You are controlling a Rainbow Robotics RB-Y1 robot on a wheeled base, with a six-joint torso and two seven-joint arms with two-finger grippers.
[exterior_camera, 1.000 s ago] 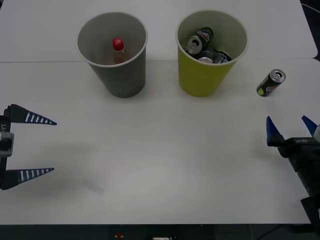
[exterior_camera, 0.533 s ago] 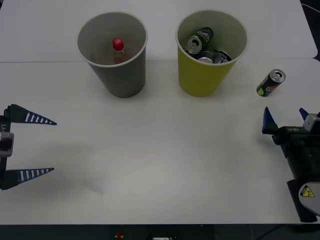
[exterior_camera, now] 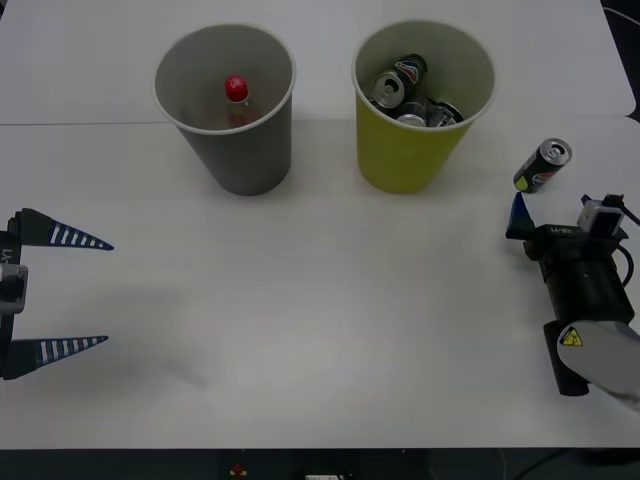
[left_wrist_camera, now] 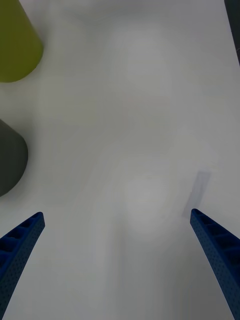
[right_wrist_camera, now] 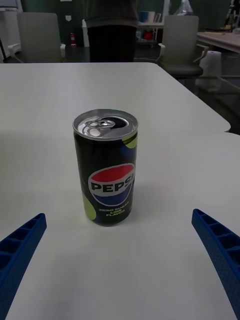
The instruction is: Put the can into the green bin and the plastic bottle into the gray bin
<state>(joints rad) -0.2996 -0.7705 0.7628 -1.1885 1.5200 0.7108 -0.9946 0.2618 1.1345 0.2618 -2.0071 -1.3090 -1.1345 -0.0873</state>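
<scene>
- The white counter (exterior_camera: 330, 330) carries everything, and both bins stand toward its far side.
- The gray bin (exterior_camera: 240, 150) stands upright on the robot's left; the plastic bottle (exterior_camera: 236, 98) is inside it, red cap up against the pale inner wall.
- The green bin (exterior_camera: 408, 150) stands upright just beside the gray one, to its right and not touching it; several black cans with round logos (exterior_camera: 408, 88) lie heaped inside.
- The right tool (exterior_camera: 556, 222) sits at the counter's right edge, near the can and on the robot's side of it; its blue fingers (right_wrist_camera: 220, 250) are spread wide, released, with the can between them but farther out and nothing gripped.
- The left tool (exterior_camera: 75, 292) hovers well above the counter at the left edge, well apart from both bins, fingers (left_wrist_camera: 215, 255) parted and holding nothing.
- The can (right_wrist_camera: 105, 166) stands upright on the counter to the right of the green bin, apart from it, silver top up and yellow-green patch on its side.
</scene>
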